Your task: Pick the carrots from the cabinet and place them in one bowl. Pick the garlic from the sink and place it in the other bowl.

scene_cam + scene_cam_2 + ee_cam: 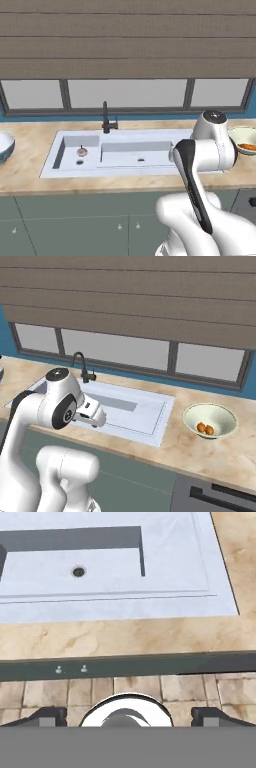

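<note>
Two stubby orange carrots (205, 429) are seen in the shallow cream-green bowl (223, 417), while the small pinkish-white garlic bulb (82, 151) lies in the pale sunken sink (170, 136), left compartment, well left of the empty, wide-apart jaws.

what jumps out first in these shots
The white arm bulks in the foreground before the pale sink, set into the tan counter under the window. The garlic sits alone in the sink's left basin. Two carrots lie in the cream-green bowl on the counter right of the sink; a blue bowl stands far left.
</note>
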### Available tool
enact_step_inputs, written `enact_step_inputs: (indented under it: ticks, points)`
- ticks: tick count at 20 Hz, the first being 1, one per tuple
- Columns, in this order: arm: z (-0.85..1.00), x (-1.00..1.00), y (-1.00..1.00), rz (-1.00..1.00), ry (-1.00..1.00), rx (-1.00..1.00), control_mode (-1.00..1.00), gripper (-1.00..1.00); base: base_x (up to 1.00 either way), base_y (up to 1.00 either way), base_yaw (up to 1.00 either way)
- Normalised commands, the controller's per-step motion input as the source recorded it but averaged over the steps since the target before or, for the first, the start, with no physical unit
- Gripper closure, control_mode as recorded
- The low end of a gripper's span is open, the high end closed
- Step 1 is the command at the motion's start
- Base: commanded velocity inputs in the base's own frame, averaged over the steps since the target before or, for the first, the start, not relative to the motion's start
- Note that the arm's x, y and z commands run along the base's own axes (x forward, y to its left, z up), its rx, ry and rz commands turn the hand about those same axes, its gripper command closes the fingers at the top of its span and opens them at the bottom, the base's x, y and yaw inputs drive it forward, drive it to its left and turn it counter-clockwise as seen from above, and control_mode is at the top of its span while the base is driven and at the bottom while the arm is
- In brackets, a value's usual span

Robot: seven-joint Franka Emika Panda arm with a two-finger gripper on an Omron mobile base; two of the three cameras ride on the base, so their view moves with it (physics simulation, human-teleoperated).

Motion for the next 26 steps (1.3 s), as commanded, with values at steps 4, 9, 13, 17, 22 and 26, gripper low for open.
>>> enact_step_inputs:
  ticks: [4,9,13,17,22,26]
  points:
    - [0.0,0.0,0.0,0.0,0.0,0.0,1.0,-1.0,0.01,1.0,-0.03]
    - [0.0,0.0,0.0,0.0,0.0,0.0,1.0,-1.0,0.09,1.0,-0.08]
    - [0.0,0.0,0.0,0.0,0.0,0.0,1.0,-1.0,0.11,0.79,-0.11]
    - [0.0,0.0,0.0,0.0,0.0,0.0,1.0,-1.0,0.4,0.42,-0.17]
    - [0.0,0.0,0.0,0.0,0.0,0.0,1.0,-1.0,0.87,0.06,-0.08]
    - [0.0,0.0,0.0,0.0,0.0,0.0,1.0,-1.0,0.85,-0.02,0.0]
